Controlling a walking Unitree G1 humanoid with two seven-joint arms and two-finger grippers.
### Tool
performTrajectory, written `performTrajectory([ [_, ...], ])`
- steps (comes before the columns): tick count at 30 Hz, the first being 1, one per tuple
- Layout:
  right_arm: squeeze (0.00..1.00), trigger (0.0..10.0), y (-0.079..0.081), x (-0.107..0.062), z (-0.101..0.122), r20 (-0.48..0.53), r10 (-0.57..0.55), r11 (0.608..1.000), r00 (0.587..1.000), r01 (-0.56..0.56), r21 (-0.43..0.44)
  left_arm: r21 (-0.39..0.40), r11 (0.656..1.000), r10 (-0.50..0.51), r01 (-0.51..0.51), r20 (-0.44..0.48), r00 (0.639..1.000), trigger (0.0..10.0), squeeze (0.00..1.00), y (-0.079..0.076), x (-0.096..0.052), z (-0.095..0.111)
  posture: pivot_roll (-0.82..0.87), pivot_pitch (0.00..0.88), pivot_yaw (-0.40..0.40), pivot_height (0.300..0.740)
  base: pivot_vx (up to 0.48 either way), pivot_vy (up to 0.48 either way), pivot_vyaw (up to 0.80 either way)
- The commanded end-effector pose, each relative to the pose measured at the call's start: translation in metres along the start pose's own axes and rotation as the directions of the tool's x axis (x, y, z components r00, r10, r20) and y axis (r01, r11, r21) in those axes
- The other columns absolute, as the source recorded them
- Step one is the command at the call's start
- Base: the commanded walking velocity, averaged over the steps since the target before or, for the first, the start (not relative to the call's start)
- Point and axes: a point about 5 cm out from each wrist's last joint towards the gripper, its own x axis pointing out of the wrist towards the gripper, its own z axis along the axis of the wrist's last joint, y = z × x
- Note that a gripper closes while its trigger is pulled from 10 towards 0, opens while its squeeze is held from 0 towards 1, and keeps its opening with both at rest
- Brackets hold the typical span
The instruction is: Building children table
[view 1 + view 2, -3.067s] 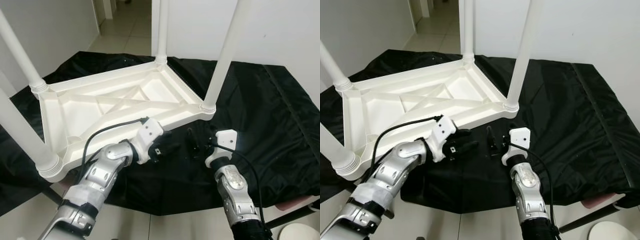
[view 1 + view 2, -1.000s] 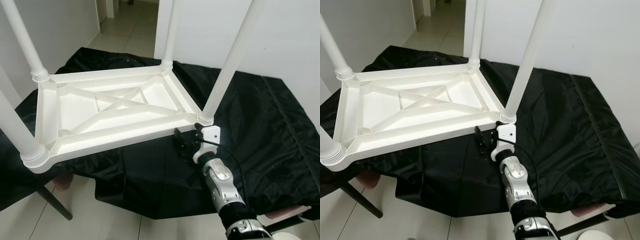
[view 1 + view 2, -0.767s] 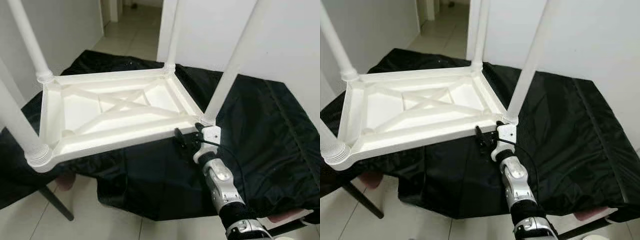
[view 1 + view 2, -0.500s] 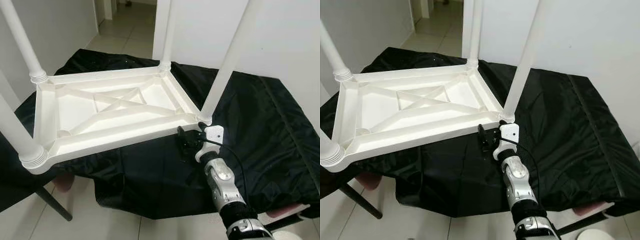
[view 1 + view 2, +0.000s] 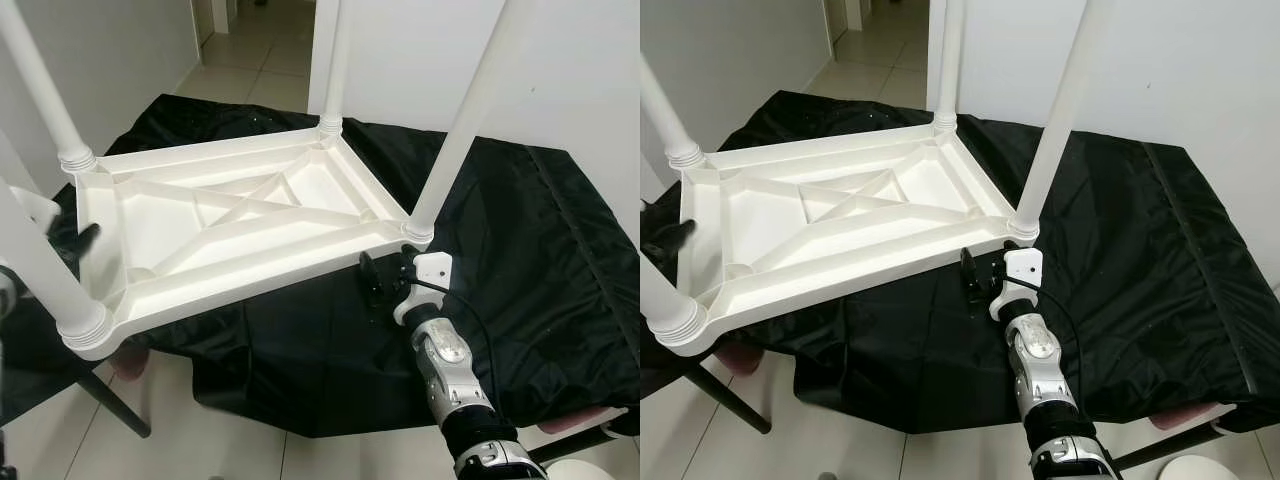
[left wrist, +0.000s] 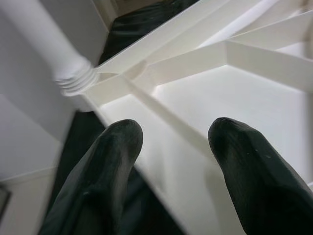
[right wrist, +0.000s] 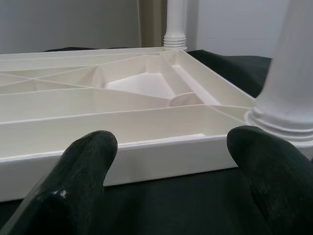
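Getting set to grip the upturned table [image 5: 230, 215] by two edges.
It lies legs-up on the black-draped worktop [image 5: 540, 260]. Right gripper [image 5: 378, 281] sits at the near edge by the near-right leg [image 5: 455, 140], jaws wide, empty; left gripper [image 6: 171, 147] straddles the left rim, jaws spread, holding nothing. Best to seat both rims deep before clamping, I'd judge, and lift evenly.

Upturned white table [image 5: 230, 225] on black cloth [image 5: 520, 260]
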Motion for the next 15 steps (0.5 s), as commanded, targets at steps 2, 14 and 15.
performTrajectory([
  [2,0.0,10.0,-0.004,0.003,-0.001,-0.013,-0.105,0.994,0.994,0.104,-0.015,-0.041,0.988,-0.146,0.148,0.051,0.988,10.0,0.0,-0.044,0.004,-0.002,0.15,0.053,-0.031,0.74,0.0,0.0,0.0],
  [14,0.0,10.0,-0.016,0.007,-0.016,-0.139,-0.417,0.909,0.898,0.41,-0.077,-0.116,0.902,-0.38,0.416,0.246,0.892,10.0,0.0,-0.154,0.002,0.024,0.15,0.058,-0.046,0.74,0.0,0.0,0.0],
  [15,0.0,10.0,-0.016,0.007,-0.016,-0.139,-0.417,0.909,0.898,0.41,-0.077,-0.116,0.902,-0.38,0.416,0.246,0.892,10.0,0.0,-0.154,0.002,0.024,0.15,0.058,-0.046,0.74,0.0,0.0,0.0],
])
